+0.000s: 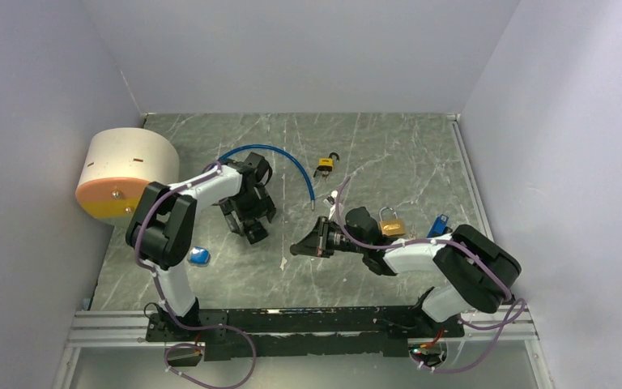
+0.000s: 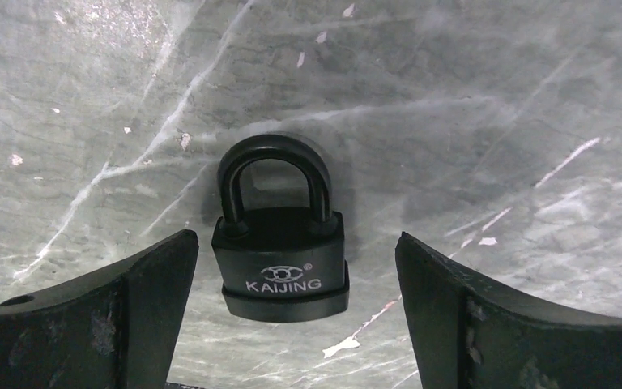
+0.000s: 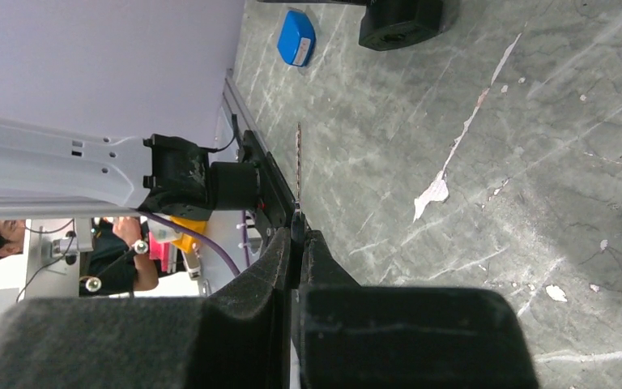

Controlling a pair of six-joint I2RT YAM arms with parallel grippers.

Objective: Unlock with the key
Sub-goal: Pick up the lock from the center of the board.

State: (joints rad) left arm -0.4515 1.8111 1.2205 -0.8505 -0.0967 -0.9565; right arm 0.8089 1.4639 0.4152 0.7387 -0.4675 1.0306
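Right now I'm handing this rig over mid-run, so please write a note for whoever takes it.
Left gripper: open, straddling the black KAIJING padlock without touching it. The padlock lies flat on the grey marbled table, shackle closed.
Right gripper: shut on the thin metal key, blade sticking out ahead, away from the lock.
Done: key in hand.
Left: grip the padlock, insert the key, turn.
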